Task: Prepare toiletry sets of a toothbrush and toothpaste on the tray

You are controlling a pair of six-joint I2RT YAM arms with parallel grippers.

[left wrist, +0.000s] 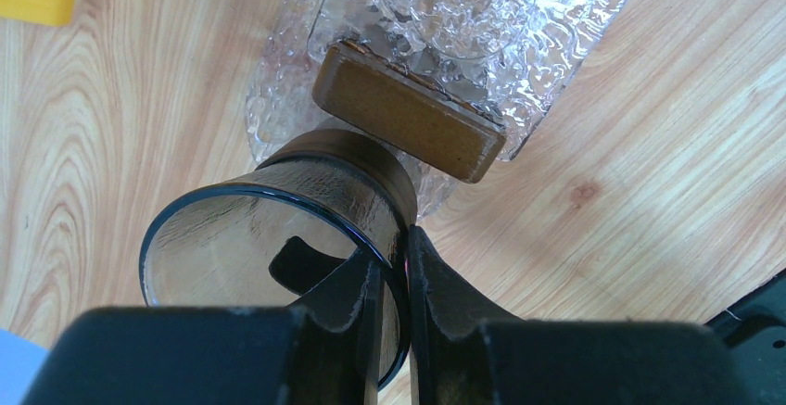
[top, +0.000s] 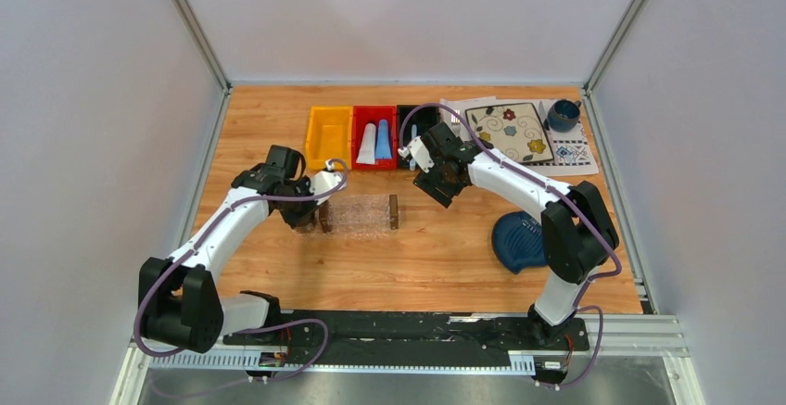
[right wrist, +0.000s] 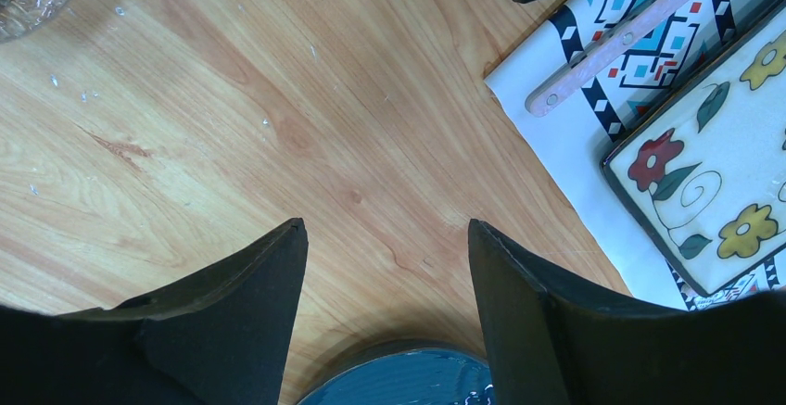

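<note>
Pinching the wall of a dark glass cup (left wrist: 278, 229) with the left gripper (left wrist: 397, 252), one finger inside the rim, one outside, clamped tight. Holding that cup just beside the left brown end block of the tray (top: 359, 212), tray lying mid-table (top: 445, 257). Spotting both toothpaste tubes (top: 374, 141), white and blue, lying side by side in the red bin (top: 373, 111) behind the tray, between a yellow bin (top: 329, 136) and a black bin (top: 414, 116). Hanging the right gripper (right wrist: 387, 229) over bare wood right of the tray, fingers spread wide, grasping nothing. Logging a dark blue dish (top: 519, 241) near the right arm, and a floral plate (top: 514, 132) on a patterned mat (top: 575, 157) far right.
</note>
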